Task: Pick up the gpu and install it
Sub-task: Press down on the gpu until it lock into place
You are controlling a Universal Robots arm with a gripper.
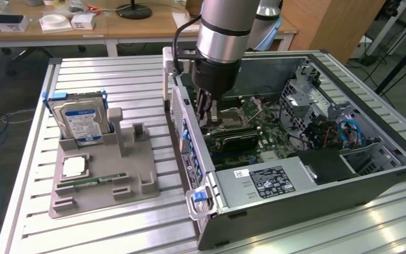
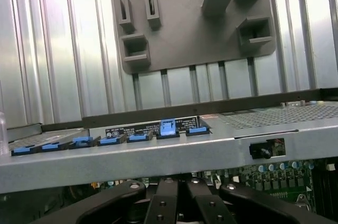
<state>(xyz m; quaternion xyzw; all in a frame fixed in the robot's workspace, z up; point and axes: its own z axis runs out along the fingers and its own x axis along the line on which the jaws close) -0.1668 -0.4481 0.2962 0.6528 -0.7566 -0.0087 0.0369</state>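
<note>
My gripper (image 1: 205, 120) reaches down into the open computer case (image 1: 372, 180), close to the wall with the blue clips. Its fingers are shut. Right under them the gpu (image 1: 234, 139) stands as a dark flat card with a thin green top edge. It sits low over the green motherboard (image 1: 274, 137), and the fingertips meet the end of it nearest the wall. In the wrist view the black fingers (image 2: 168, 195) press together behind the case's grey rim (image 2: 158, 155); the card itself is hidden there.
On the exterior view's left, a grey holder (image 1: 104, 174) carries a silver hard drive (image 1: 82, 119), a square processor chip (image 1: 74, 168) and a narrow green memory stick (image 1: 93, 181). The power supply (image 1: 266, 182), drive cage (image 1: 308, 90) and cables crowd the case. Desks stand behind the slatted table.
</note>
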